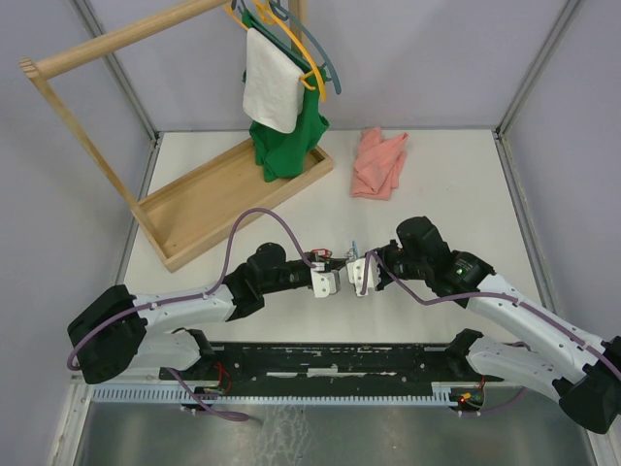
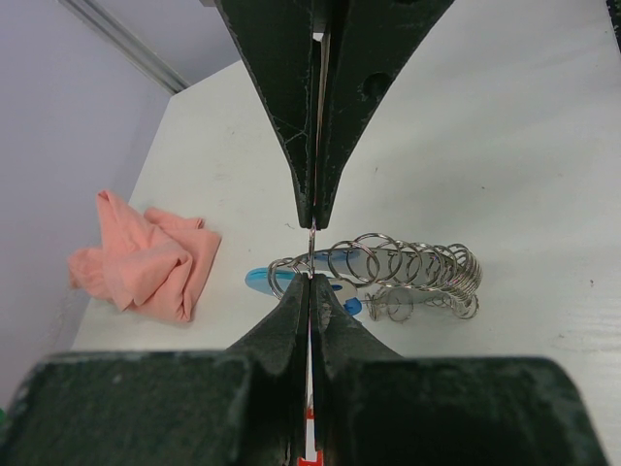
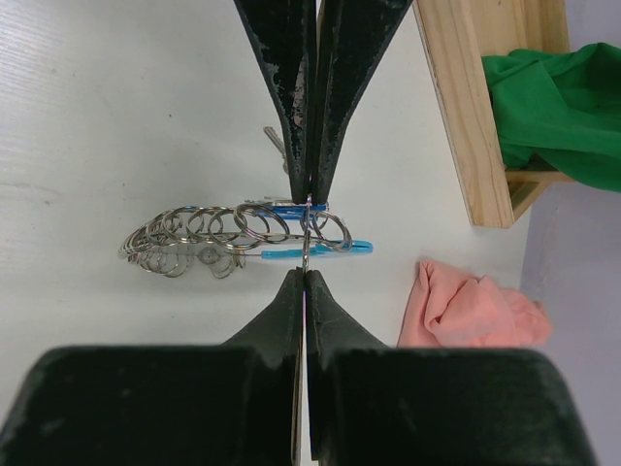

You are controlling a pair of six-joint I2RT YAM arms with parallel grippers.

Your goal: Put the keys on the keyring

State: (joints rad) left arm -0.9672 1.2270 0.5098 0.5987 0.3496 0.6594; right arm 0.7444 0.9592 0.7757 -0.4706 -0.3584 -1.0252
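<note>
Between the closed fingers of the left gripper runs a thin sliver of metal, seen edge-on. It looks like one loop of the keyring, whose loose silver coil trails off just beyond the tips and to their right. The right gripper is clamped shut the same way on a thin wire. The coil spreads away to its left, and two blue key tags sit right at its tips. What may be a bare key blade lies just beside its upper finger. I cannot tell whether any key is threaded on yet.

From above, the two grippers sit almost nose to nose, so each hold is only a tip pinch on slippery wire.

- **Slipping:** a small twist or pull by either arm could let the loop slide out, and the coil would then sag onto the table.
- **Pulling apart:** a pull by both arms in opposite directions could stretch or kink the coil instead of parting it.
- **Snagging:** the tags could catch in neighbouring loops.
- **Collision:** with so little room, the fingers may knock each other on any turn.

Further out, the pink cloth and the wooden rack base are well clear.
</note>
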